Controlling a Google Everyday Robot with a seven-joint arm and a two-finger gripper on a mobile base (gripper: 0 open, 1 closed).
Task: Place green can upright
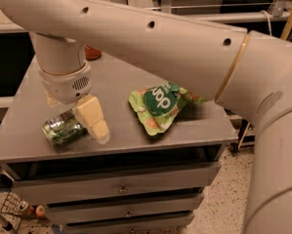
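Camera view: gripper (73, 116), jaws released, hovers over lying green can (62, 129); bag (157, 108) reads "dop".

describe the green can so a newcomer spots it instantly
On the grey drawer cabinet's top, look near the front-left edge, below the gripper. The green can lies on its side there: shiny and round, unlike the flat green snack bag to its right.

White letters resembling "dop" on snack bag (157, 106), green can (62, 128) label unreadable

The matt plastic gripper (78, 123) hangs by the glossy metal green can (61, 129) on a dull, smooth metal table (199, 128).
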